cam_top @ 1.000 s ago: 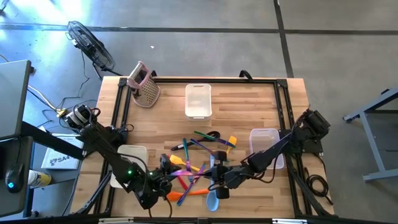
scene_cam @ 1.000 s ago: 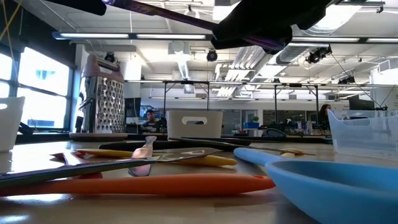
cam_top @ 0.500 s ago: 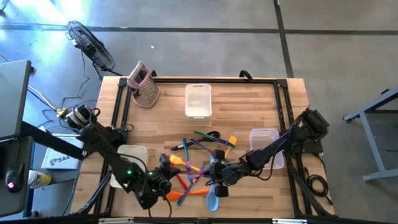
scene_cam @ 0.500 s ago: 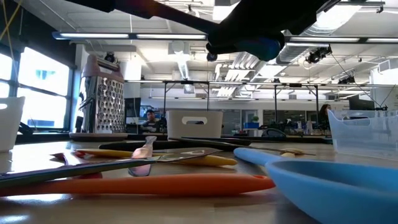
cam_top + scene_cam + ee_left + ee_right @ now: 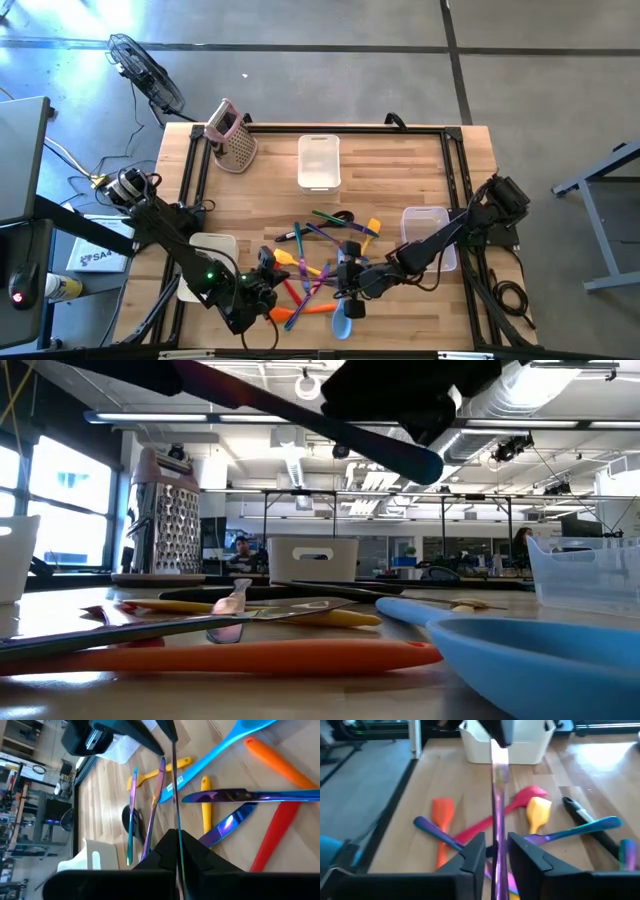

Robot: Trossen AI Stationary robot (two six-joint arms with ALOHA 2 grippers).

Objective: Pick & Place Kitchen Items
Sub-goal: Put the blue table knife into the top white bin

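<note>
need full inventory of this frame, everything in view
Kitchen utensils: about a dozen; red, orange, yellow, blue, purple, green, black; piled front centre of the table.
Purple utensil: one; lifted above the pile, between both grippers.
Box grater: one; pink; back left corner.
Back bin: one; white; back centre.
Left bin: one; white; front left, partly under the left arm.
Clear bin: one; clear; right side.
Table: one; wood.
Fan: one; black; on the floor beyond the back left corner.
Left gripper: shut on the purple utensil, front left of the pile.
Right gripper: at the same utensil, front right of the pile.
</note>
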